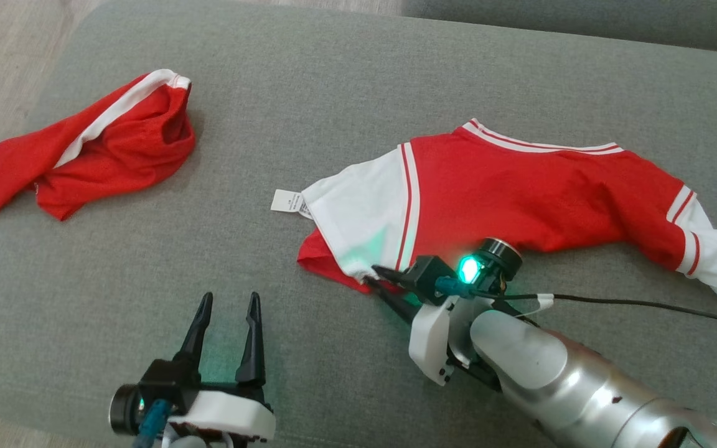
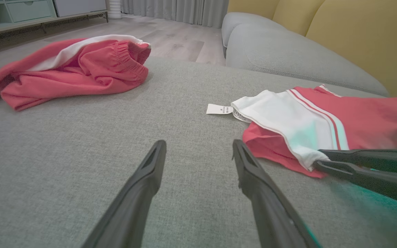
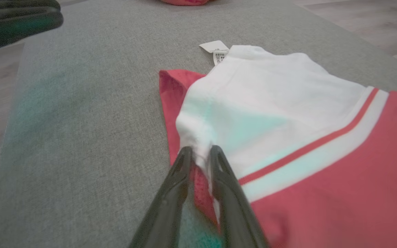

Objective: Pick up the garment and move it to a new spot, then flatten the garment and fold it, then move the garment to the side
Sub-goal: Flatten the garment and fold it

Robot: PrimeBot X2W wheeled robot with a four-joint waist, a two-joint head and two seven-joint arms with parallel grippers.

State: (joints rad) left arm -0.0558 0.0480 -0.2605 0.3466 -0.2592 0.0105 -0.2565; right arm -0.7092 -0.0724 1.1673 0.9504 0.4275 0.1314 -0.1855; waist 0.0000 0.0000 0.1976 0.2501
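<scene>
Silver forearm (image 1: 557,373), white wrist shells (image 1: 430,339), black cable (image 1: 645,303), green light (image 1: 469,269), long dark fingers (image 1: 251,342).

On the cushion (image 1: 333,93), the shorts (image 1: 116,155) lie far left, the shirt (image 1: 520,193) right, its tag (image 1: 286,201) pointing left toward them.

A home living room: a grey sofa (image 2: 298,58), yellow cushions (image 2: 357,31) behind it, curtains (image 2: 184,10), wooden floor (image 2: 171,39) and a drawer cabinet (image 2: 29,10) beyond it
</scene>
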